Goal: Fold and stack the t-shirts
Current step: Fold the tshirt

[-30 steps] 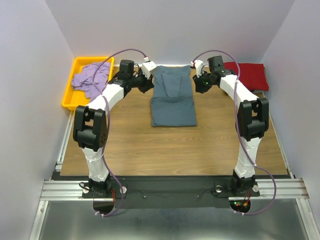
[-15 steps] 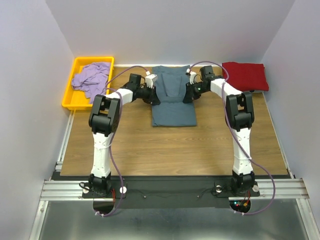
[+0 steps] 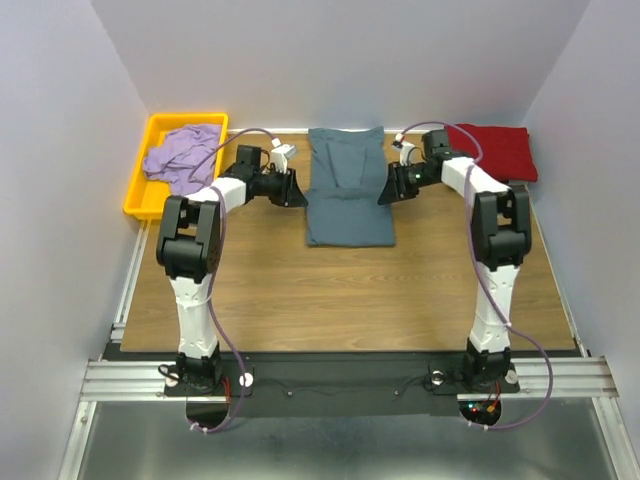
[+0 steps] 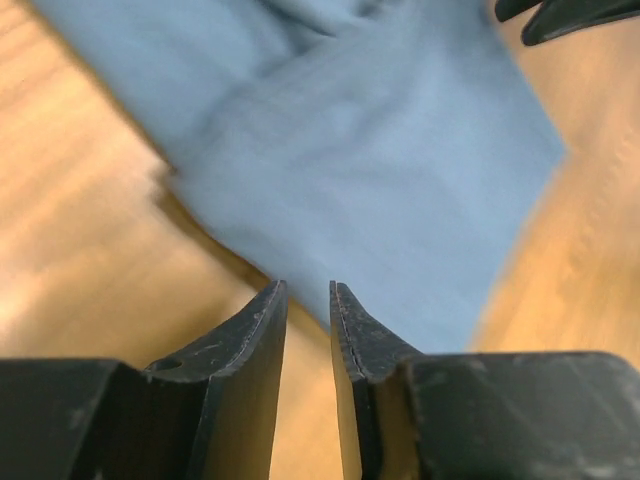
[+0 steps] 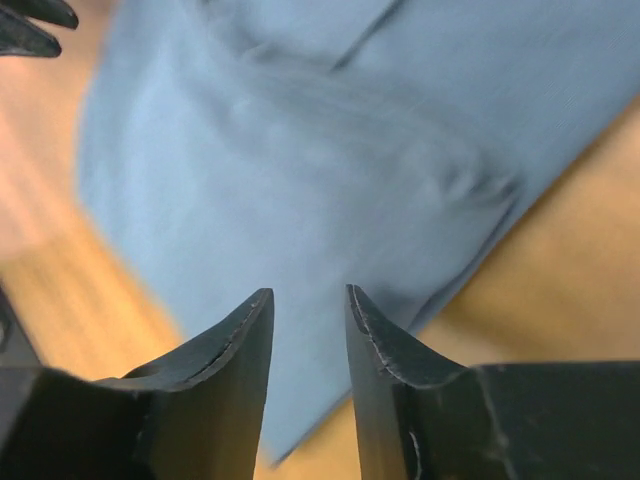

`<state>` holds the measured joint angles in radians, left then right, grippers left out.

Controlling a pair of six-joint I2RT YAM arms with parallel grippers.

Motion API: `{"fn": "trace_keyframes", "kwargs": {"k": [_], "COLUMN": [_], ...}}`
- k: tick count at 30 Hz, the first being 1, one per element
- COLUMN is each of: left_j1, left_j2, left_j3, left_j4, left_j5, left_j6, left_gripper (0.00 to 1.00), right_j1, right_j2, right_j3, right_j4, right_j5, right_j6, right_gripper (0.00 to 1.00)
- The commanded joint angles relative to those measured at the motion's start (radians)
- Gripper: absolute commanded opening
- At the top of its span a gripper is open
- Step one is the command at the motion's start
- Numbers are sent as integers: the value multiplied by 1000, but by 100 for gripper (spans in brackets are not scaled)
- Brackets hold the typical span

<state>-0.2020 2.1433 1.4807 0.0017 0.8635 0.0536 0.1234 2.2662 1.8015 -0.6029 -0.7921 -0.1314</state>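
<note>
The desk (image 3: 300, 290) carries the slate blue-grey t-shirt (image 3: 347, 190) at its far middle, flat, its sides turned in to make a long strip. I judge the fold half done; next I must pinch one end and bring it over the other. The yellow tray (image 3: 135, 195), far left, holds the crumpled lavender t-shirt (image 3: 180, 155). The dark red t-shirt (image 3: 492, 150) lies folded far right. Nothing blocks me. My left fingers (image 4: 255, 345) and right fingers (image 5: 235, 345) flank the strip, slightly parted, gripping nothing.
</note>
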Motion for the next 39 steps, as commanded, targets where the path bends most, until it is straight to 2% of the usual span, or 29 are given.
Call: {"fn": "trace_keyframes", "kwargs": {"k": [1, 3, 4, 6, 8, 10, 18, 25, 28, 32, 33, 35, 37, 39], "left_j1": [-7, -7, -8, -10, -13, -16, -45, -60, -63, -65, -65, -66, -66, -66], "left_j2": [-279, -328, -365, -384, -393, -385, -310, -238, -212, -207, -209, -218, -233, -250], "left_j3": [-179, -267, -340, -396, -456, -488, -482, -461, -451, -441, -442, -436, -431, -433], "left_j4": [-23, -22, -23, -26, -23, -16, 64, 118, 135, 136, 133, 88, 43, -15], "left_j5": [-1, -23, -26, -40, -41, -43, -24, -3, 3, 6, 3, -3, -33, -60], "left_j6": [71, 62, 60, 60, 66, 55, 2, -40, -49, -51, -51, -20, 12, 70], "left_gripper": [36, 36, 41, 44, 53, 54, 54, 54, 47, 26, 21, 9, 1, 0], "right_j1": [-2, -4, -2, -4, -2, -2, -4, -2, -4, -4, -2, -4, -4, -5], "right_j2": [-273, -318, -338, -370, -379, -384, -315, -258, -235, -234, -237, -246, -263, -272], "right_j3": [-155, -233, -307, -362, -412, -456, -487, -482, -473, -478, -482, -487, -488, -490], "right_j4": [-3, -11, -14, -18, -20, -17, 3, 15, 15, 14, 12, 11, 8, 2], "right_j5": [34, 79, 114, 139, 143, 146, 163, 116, 105, 91, 88, 91, 102, 113], "right_j6": [-10, -11, -16, -16, -13, -13, -24, -7, 3, 6, 4, 3, -2, -7], "right_gripper": [42, 43, 43, 45, 45, 47, 48, 49, 48, 41, 33, 23, 11, 2]}}
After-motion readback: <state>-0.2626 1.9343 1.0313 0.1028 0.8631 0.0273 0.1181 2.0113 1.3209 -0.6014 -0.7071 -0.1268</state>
